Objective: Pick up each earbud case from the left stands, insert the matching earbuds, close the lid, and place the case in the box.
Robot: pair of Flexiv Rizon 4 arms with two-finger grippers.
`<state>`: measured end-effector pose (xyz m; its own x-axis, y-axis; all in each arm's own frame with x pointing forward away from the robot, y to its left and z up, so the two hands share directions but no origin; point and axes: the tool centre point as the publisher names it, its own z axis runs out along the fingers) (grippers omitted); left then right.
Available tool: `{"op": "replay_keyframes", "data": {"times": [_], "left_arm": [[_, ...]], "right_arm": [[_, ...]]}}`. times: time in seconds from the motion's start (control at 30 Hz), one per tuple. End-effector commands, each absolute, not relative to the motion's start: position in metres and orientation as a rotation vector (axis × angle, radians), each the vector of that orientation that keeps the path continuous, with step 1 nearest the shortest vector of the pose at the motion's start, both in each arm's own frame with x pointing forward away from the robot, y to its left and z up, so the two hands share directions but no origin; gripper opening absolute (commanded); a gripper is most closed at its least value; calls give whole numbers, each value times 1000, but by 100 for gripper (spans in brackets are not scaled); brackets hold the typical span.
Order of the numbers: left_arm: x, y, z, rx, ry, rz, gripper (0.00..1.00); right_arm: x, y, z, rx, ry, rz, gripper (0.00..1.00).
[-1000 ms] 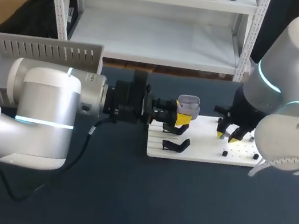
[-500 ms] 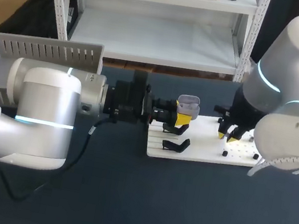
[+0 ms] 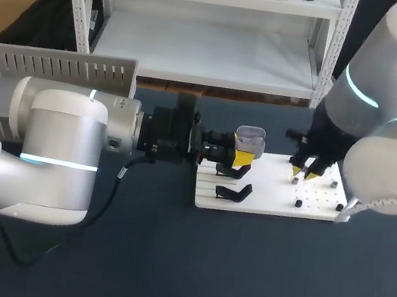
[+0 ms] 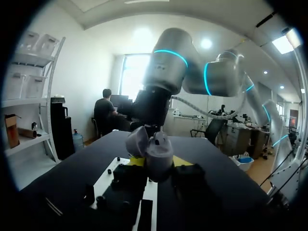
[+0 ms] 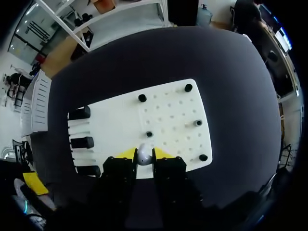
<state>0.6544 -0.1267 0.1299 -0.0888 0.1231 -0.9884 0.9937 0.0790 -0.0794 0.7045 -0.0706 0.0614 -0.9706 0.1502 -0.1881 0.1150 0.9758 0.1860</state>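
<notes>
Since the left tool [image 3: 239, 158] grips the open case [image 3: 250, 137] from two sides just above the black stands [image 3: 231, 193] at the left end of the white board [image 3: 266, 200], the pick-up looks done for this case. In the same head view the right tool [image 3: 304, 169] hangs over the right, pegged part of the board. What it carries is too small to tell from here. The box [image 3: 51, 65] stands at the far left of the worktop [image 3: 237, 278], well apart from both tools, and its inside is mostly hidden, so I cannot tell whether any case lies in it. Seen from the left wrist, the case [image 4: 158, 155] sits between the two yellow tips with its lid [image 4: 137, 139] swung up. Whether anything is in its wells cannot be seen. The right arm [image 4: 168, 62] stands beyond it on the far side. Seen from the right wrist, that tool is closed on a small white earbud [image 5: 143, 155], pinched between its yellow tips above the near edge of the board. The three stands [image 5: 82, 142] to the left appear bare, and black pegs [image 5: 142, 98] dot the rest of the board. I judge the task is at the insertion step. The earbud has yet to go into the case, any second bud must follow, then the lid must be shut and the case carried left to the box.
</notes>
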Motion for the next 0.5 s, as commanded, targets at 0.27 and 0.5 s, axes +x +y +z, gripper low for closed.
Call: {"op": "replay_keyframes", "data": {"times": [0.27,0.5], "left_arm": [[654,-127,129,1202,1398,-1151,0],[654,-127,129,1202,1398,-1151,0]], "right_arm": [[671,-88,133,-100,3019,199,0],[654,-84,169,-302,3011,172,0]]}}
